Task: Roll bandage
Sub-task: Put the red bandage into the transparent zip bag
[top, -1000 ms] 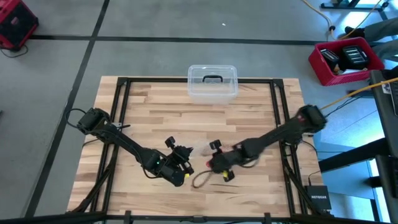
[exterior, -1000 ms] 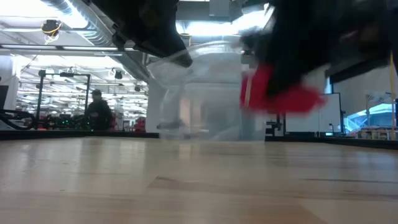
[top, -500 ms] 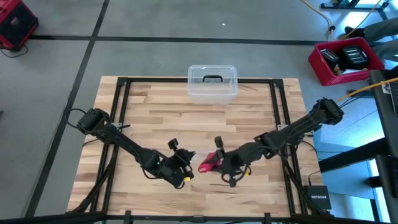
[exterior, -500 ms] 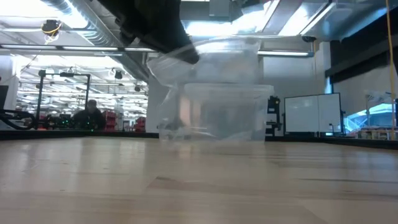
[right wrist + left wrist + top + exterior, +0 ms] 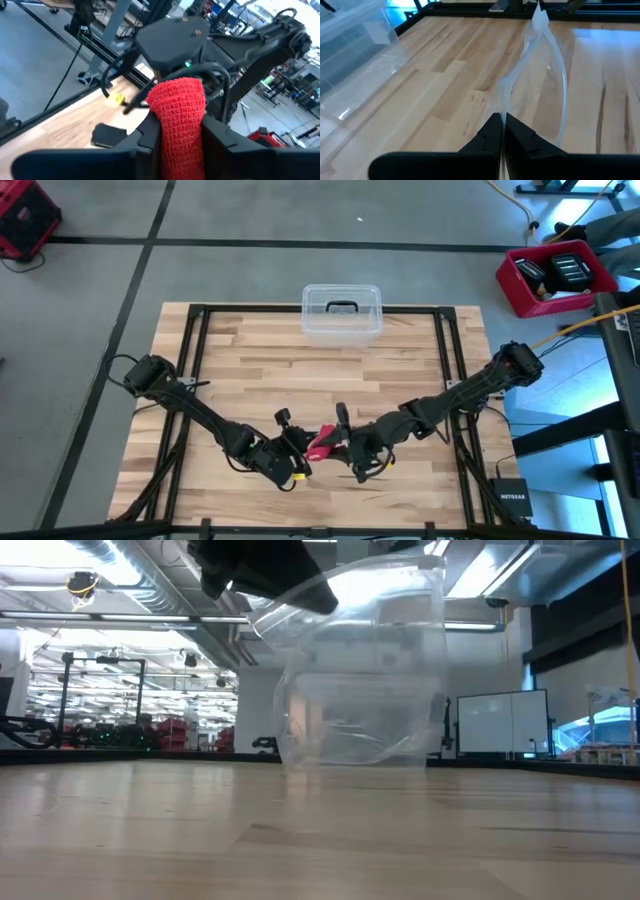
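**Spotter:** Where's the bandage?

**Me:** In my right gripper (image 5: 180, 132). The right wrist view shows the red bandage (image 5: 181, 120) standing up between the fingers (image 5: 146, 137), which pinch it from both sides. In the high view it sits low and centre in the frame, a red patch (image 5: 322, 443) between the two grippers, above the worktop (image 5: 260, 370).

**Spotter:** And the left?

**Me:** My left gripper (image 5: 501, 131) has its fingers pressed together on the clear plastic wrapper (image 5: 547, 75), which trails away from the tips across the wood. From the low view the wrapper (image 5: 360, 670) hangs in the upper middle of the frame.

**Spotter:** What worries you?

**Me:** Three things, I'd judge. The bandage is soft fabric, so a loose pinch could let it sag or slip out before any rolling starts. The two grippers are very near each other, so a careless move could knock them together. And if I drag the wrapper into the bandage, it may get caught in the roll. The clear box (image 5: 342, 313) at the top centre is well apart, no concern there.
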`<action>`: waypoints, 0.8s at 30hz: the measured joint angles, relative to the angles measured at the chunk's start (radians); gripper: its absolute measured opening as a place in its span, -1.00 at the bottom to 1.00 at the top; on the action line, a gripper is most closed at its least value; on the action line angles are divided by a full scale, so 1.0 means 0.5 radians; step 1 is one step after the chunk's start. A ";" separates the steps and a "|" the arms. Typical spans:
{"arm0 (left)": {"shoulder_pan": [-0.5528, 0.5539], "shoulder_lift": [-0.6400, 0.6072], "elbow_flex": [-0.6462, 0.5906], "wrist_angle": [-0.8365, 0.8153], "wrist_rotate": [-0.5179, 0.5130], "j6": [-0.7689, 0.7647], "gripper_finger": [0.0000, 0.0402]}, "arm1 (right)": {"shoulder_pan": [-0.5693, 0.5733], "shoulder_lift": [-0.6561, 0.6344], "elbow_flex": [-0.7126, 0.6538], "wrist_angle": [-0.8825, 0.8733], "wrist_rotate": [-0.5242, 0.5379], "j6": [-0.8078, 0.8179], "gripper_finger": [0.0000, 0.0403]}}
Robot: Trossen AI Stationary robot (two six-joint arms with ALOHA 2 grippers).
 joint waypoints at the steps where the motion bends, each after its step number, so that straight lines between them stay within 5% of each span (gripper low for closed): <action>1: 0.001 0.000 0.000 0.002 0.020 0.000 -0.99 | 0.000 0.001 0.000 0.012 -0.015 -0.002 -0.55; 24: 0.000 -0.002 0.001 0.224 0.077 0.101 -0.99 | 0.000 0.104 0.002 0.134 -0.260 -0.196 -0.54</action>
